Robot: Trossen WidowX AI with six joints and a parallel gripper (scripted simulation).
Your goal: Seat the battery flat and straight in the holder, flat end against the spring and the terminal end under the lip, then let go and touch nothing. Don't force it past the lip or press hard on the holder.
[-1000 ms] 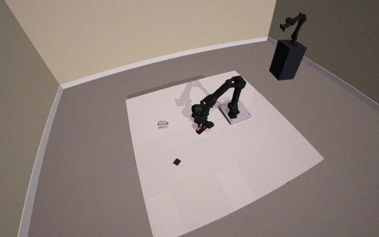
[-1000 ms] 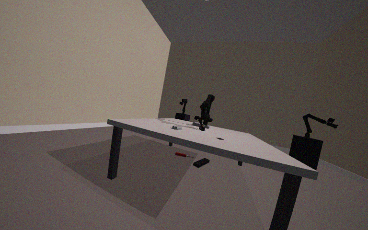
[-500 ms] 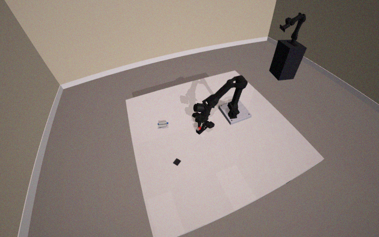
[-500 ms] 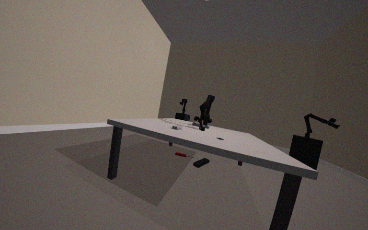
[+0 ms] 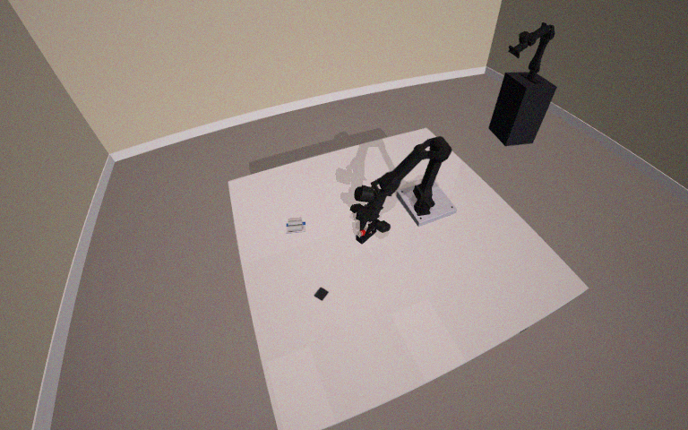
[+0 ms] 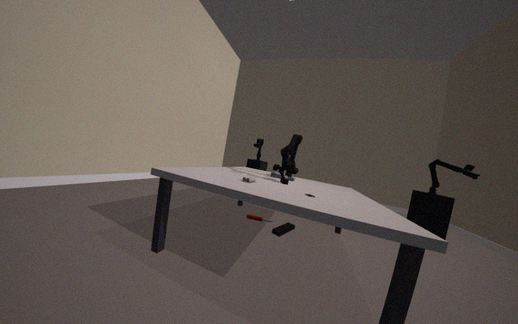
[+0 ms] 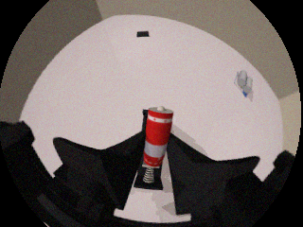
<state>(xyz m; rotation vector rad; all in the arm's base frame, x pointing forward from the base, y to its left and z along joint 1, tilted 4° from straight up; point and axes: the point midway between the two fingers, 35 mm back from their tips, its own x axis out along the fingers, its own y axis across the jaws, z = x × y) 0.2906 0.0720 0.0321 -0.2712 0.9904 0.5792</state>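
My gripper (image 7: 157,134) (image 5: 365,232) (image 6: 284,180) is shut on the red battery (image 7: 157,134) (image 5: 362,232), which has a grey band. It is low over the white table (image 5: 406,304), left of the arm's base. In the wrist view the battery points away from the camera between the two black fingers. Its near end is at the coil spring (image 7: 148,174) of the black holder (image 7: 142,184), and its silver-capped far end reaches the holder's far end. I cannot tell whether the battery lies flat or is tilted.
A small white and blue object (image 5: 295,225) (image 7: 244,83) (image 6: 249,178) lies to the left. A small black square (image 5: 320,293) (image 7: 143,34) (image 6: 309,195) lies nearer the front. The arm's base plate (image 5: 440,212) is close on the right. A red screwdriver (image 6: 255,218) and a black block (image 6: 282,229) lie on the floor.
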